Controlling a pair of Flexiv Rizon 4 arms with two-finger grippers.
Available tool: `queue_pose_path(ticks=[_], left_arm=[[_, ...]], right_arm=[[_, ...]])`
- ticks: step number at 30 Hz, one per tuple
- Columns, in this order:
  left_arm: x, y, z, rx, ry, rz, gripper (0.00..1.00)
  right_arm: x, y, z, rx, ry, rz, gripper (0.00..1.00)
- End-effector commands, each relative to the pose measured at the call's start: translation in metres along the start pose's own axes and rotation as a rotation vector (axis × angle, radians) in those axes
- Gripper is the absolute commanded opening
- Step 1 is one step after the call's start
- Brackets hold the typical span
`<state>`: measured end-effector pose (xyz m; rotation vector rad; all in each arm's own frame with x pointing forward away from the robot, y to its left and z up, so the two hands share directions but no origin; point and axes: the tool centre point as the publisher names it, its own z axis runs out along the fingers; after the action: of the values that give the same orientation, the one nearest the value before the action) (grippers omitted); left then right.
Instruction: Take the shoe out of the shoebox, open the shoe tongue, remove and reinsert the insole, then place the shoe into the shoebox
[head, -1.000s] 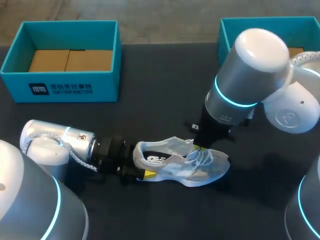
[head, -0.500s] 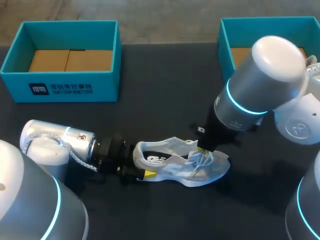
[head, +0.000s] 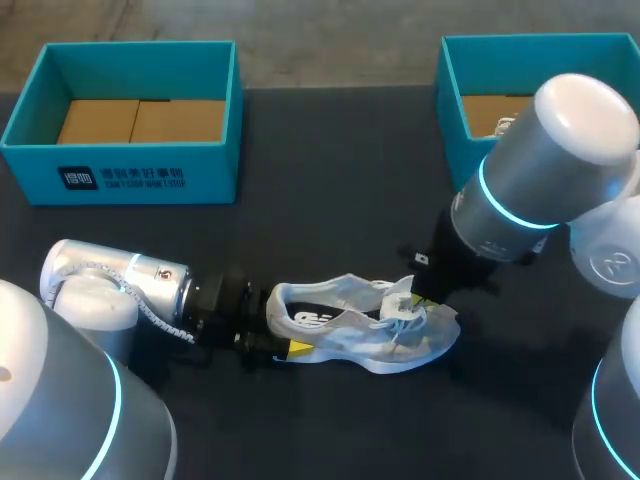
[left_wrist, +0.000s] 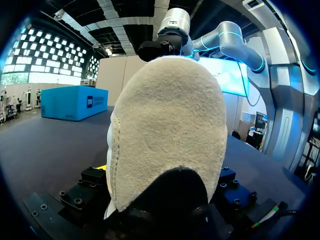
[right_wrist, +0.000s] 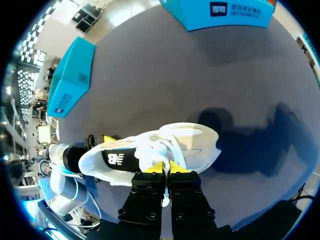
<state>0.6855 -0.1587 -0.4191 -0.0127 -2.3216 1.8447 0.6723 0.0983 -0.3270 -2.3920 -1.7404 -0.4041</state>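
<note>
- My right hand (right_wrist: 166, 169) has drawn toward the right edge of the dark tabletop (head: 330, 180), narrow, pinching the white-and-grey mesh running shoe (head: 350, 335) at its tongue.
- Likely step: opening the tongue; next calls for lifting it clear.
- The shoe lies near the front edge; its heel sits between the jaws of my left hand (head: 283, 340).

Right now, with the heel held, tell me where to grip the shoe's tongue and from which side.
Grip the tongue by its top edge, behind the laces, from above, one finger on each face. The shoe stands on its sole, opening upward, heel clamped by the left pincer, so that edge sticks up. The right pincer is shut on it.
</note>
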Motion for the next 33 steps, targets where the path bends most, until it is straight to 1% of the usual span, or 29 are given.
queue_pose_path(ticks=[1,11,21,23,25,30,32,33], left_arm=[[0.001,0.003,0.002,0.000,0.001,0.000,0.00],[0.001,0.003,0.002,0.000,0.001,0.000,0.00],[0.001,0.003,0.002,0.000,0.001,0.000,0.00],[0.001,0.003,0.002,0.000,0.001,0.000,0.00],[0.001,0.003,0.002,0.000,0.001,0.000,0.00],[0.001,0.003,0.002,0.000,0.001,0.000,0.00],[0.001,0.003,0.002,0.000,0.001,0.000,0.00],[0.001,0.003,0.002,0.000,0.001,0.000,0.00]], right_arm=[[-0.013,0.001,-0.004,0.007,0.040,0.002,0.00],[-0.020,0.003,-0.002,0.021,0.050,0.011,0.00],[-0.024,0.005,-0.002,0.045,0.032,0.020,0.01],[-0.023,0.006,-0.003,0.045,0.029,0.017,0.18],[-0.023,0.006,-0.004,0.047,0.026,0.017,0.30],[-0.022,0.007,-0.007,0.046,0.020,0.016,0.44],[-0.021,0.007,-0.008,0.046,0.018,0.015,0.47],[-0.020,0.007,-0.009,0.046,0.016,0.014,0.47]])
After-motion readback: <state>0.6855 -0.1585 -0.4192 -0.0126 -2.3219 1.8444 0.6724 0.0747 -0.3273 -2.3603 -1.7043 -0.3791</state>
